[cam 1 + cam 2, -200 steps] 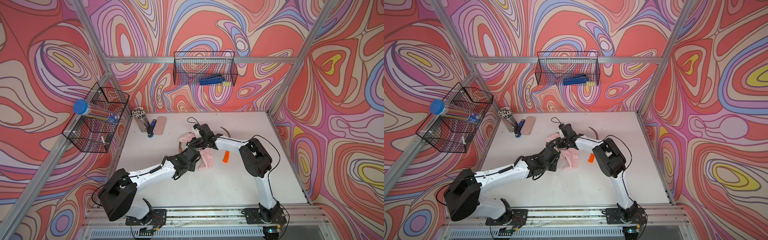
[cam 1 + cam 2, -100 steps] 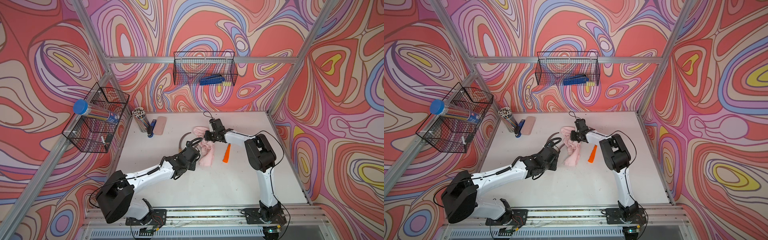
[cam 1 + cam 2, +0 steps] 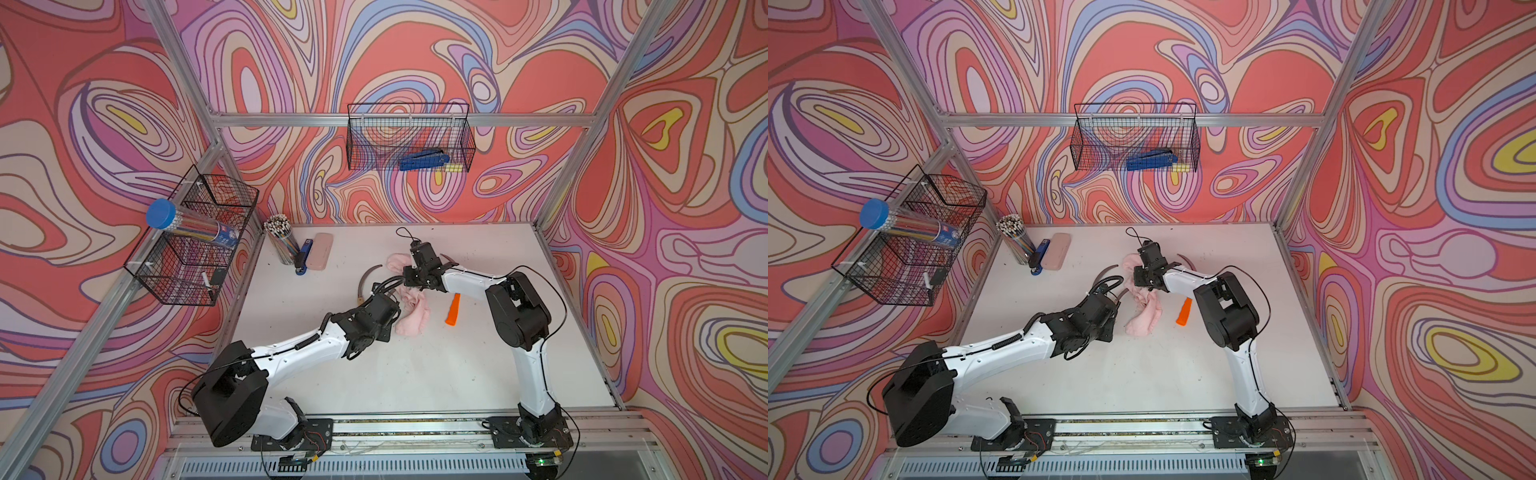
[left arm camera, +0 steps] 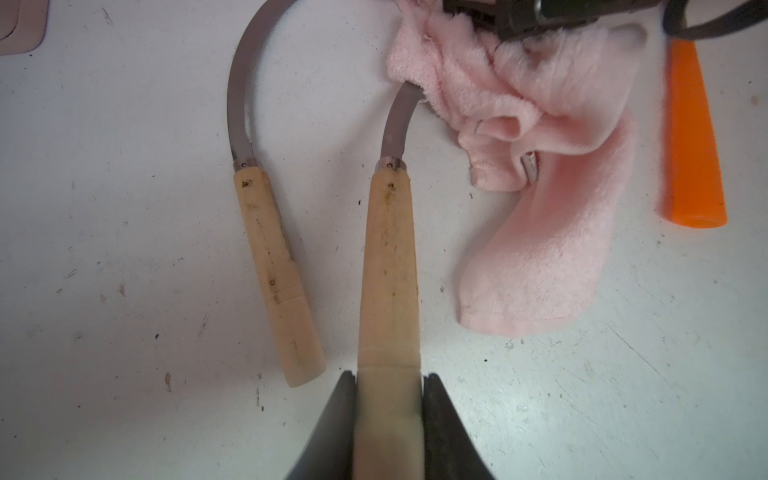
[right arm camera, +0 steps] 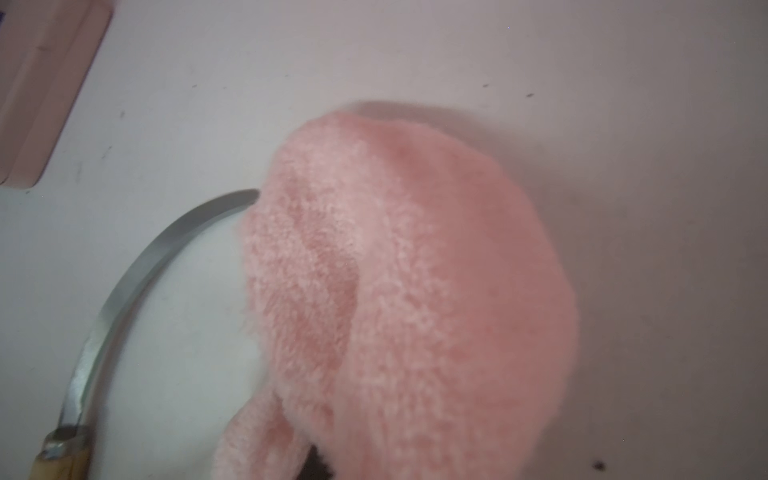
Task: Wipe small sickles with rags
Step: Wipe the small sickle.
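Work was mid-stroke; left of the soft pale pink terry rag lay a loose pale wooden-handled sickle, dark-bladed; the left gripper clamped a second wooden-handled sickle, blade under the rag; the right gripper, pinched onto the rag, had swept out and partway back; right of the rag, the orange-handled sickle probably waited its turn.

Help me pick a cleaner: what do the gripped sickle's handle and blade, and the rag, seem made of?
Handle: likely bare wood, matt, pale with stains and a grain line.
Blade: grey metal, dull sheen.
Rag: soft pink fabric, fuzzy pile.
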`<state>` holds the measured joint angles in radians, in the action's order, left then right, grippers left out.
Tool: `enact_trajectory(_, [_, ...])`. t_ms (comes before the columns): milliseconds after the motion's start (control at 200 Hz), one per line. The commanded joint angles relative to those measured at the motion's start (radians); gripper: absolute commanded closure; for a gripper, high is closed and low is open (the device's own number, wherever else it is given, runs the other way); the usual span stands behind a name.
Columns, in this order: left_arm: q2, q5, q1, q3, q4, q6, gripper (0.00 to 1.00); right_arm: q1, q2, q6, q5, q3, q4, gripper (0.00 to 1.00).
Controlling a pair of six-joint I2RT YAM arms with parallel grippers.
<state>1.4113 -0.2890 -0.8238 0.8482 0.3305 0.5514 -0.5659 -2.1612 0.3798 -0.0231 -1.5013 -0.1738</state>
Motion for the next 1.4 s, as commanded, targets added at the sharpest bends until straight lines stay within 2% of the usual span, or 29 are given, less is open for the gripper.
enact_trajectory(0, [-0.006,-0.022,0.002,0.001,0.007,0.005,1.00,-0.093,0.057,-0.021,-0.055,0.016,-0.006,1.00])
enact_trajectory(65, [0.001,-0.021,0.002,0.005,0.006,0.004,1.00,-0.126,0.074,-0.022,-0.089,0.026,0.009,1.00])
enact_trajectory(200, [0.013,-0.018,0.002,0.013,0.004,0.004,1.00,-0.137,0.114,0.008,-0.242,0.083,0.078,1.00])
enact_trajectory(396, [0.008,-0.013,0.002,0.012,0.003,0.006,1.00,-0.125,0.080,0.010,-0.209,0.073,0.056,1.00])
enact_trajectory(516, [0.002,-0.014,0.002,0.013,0.007,0.006,1.00,-0.064,0.006,0.035,-0.273,0.040,0.054,1.00])
enact_trajectory(781, [-0.012,-0.021,0.003,0.006,0.012,0.005,1.00,0.113,-0.066,0.065,-0.267,0.044,0.061,1.00])
enact_trajectory(956, [-0.021,-0.027,0.002,0.002,0.015,0.004,1.00,0.191,-0.053,0.057,-0.187,0.050,0.033,1.00])
enact_trajectory(1142, [-0.022,-0.032,0.002,0.000,0.014,0.006,1.00,0.196,0.000,0.033,-0.054,0.071,-0.005,1.00])
enact_trajectory(1267, [-0.027,-0.038,0.002,-0.003,0.019,0.008,1.00,0.208,0.023,0.029,0.098,0.069,-0.050,1.00])
enact_trajectory(1397, [-0.048,-0.043,0.002,-0.023,0.019,0.013,1.00,0.265,0.014,0.049,0.082,0.048,-0.069,1.00])
